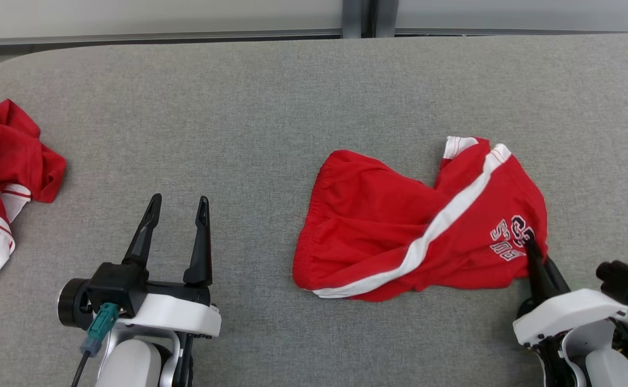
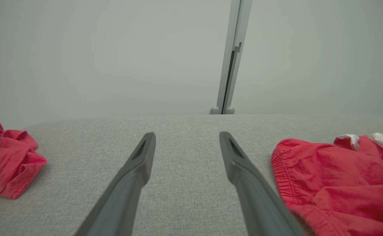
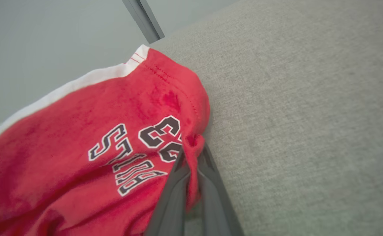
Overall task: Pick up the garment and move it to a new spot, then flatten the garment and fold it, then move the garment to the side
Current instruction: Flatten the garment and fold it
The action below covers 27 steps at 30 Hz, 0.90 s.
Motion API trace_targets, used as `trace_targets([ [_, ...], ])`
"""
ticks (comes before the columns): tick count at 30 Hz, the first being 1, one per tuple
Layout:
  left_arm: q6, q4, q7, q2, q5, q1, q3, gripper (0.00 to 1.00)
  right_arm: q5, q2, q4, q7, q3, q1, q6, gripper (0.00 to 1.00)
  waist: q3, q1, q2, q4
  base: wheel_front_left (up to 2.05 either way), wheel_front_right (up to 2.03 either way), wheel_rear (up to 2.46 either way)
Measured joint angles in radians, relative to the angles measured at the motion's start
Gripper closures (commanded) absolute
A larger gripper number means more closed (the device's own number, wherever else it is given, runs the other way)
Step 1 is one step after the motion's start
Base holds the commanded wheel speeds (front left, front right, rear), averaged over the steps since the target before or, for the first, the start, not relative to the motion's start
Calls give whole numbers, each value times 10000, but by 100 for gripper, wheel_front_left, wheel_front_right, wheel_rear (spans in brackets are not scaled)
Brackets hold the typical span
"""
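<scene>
The garment [image 1: 400, 226] is a pair of red shorts with a white side stripe and dark lettering, lying crumpled right of centre on the grey table [image 1: 271, 97]. My right gripper [image 1: 532, 248] is shut on the garment's near right edge, by the lettering. In the right wrist view a fold of red cloth [image 3: 191, 154] is pinched between the two dark fingers, and my right gripper [image 3: 191, 149] is closed around it. My left gripper [image 1: 178, 207] stands open and empty at the lower left, well clear of the garment. The left wrist view shows my left gripper [image 2: 186, 139] with the garment [image 2: 335, 183] to its right.
Another red and white cloth [image 1: 2, 177] lies bunched at the table's left edge, also seen as a red heap [image 2: 8, 160] in the left wrist view. A pale wall with a grey upright post [image 2: 232, 55] stands behind the table's far edge.
</scene>
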State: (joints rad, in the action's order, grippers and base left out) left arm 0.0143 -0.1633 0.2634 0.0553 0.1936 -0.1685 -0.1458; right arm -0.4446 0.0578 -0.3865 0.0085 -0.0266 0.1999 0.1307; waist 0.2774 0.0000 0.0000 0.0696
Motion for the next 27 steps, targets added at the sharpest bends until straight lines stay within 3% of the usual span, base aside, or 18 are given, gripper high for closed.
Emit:
trace_targets([
  [2, 0, 0, 0, 0, -2, 0, 12, 0, -38, -29, -196, -167, -73, -155, 2, 53, -22, 0, 0, -53, 0, 0, 0],
  [3, 0, 0, 0, 0, -8, 0, 15, 0, -73, -44, -247, -249, -75, -202, 4, 0, -34, 0, 0, -82, 0, 0, 0],
  [9, 0, 0, 0, 42, -48, 4, 65, 0, 339, -75, -75, -1032, -35, -389, -2, 0, -116, 0, 0, -251, 0, 0, 0],
  [15, 19, -6, 0, 90, -63, 71, 134, 0, 1321, 104, 1187, -1496, 61, -398, 0, 0, -351, 0, 0, -392, 0, 0, 0],
  [20, 42, 4, 0, 127, -63, 208, 148, 0, 1916, 560, 2320, -1534, 247, -351, 0, 0, -632, 1, 0, -452, 0, 0, 0],
  [27, 35, -36, 0, 117, -58, 514, 61, 0, 2529, 543, 3369, -972, 464, -1048, 0, 0, -1224, 0, 0, -352, 0, 0, 0],
])
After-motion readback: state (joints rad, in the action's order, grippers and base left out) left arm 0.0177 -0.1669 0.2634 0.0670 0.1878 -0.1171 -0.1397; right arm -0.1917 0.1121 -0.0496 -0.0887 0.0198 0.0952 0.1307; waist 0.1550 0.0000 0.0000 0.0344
